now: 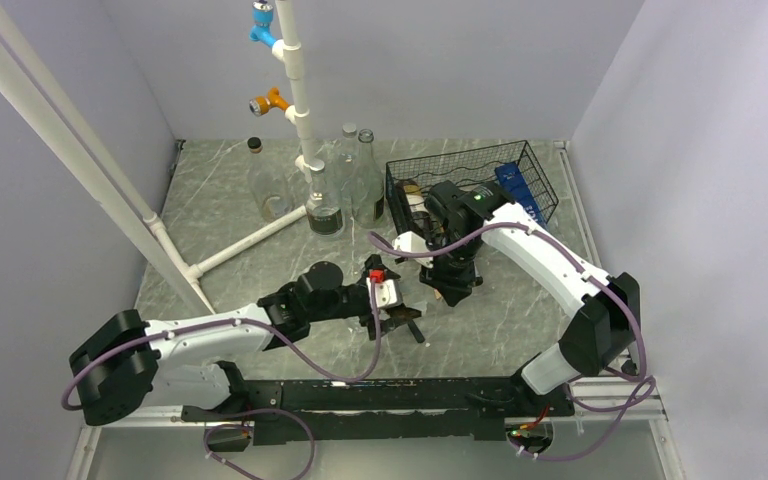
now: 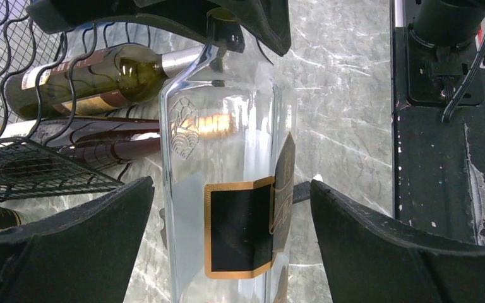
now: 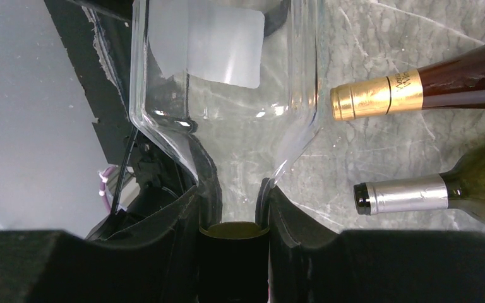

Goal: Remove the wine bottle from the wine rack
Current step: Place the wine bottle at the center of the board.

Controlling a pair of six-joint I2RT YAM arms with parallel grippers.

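The wine bottle (image 2: 227, 189) is clear glass with a black, gold-edged label. My right gripper (image 3: 233, 214) is shut on its neck just under the dark cap, and appears at the top of the left wrist view (image 2: 224, 31). My left gripper (image 2: 230, 240) is open, one finger (image 2: 69, 246) on each side of the bottle's body with gaps on both sides. The black wire wine rack (image 1: 535, 165) stands at the back right, behind the right gripper (image 1: 450, 285). The bottle is outside the rack (image 2: 31, 164). Whether it touches the table I cannot tell.
A green bottle (image 2: 101, 79) and a dark red bottle (image 2: 113, 148) lie in the rack, necks pointing out (image 3: 417, 85). Several empty glass bottles (image 1: 345, 190) and a white pipe stand (image 1: 295, 100) are at the back. The black base rail (image 1: 380, 400) runs along the near edge.
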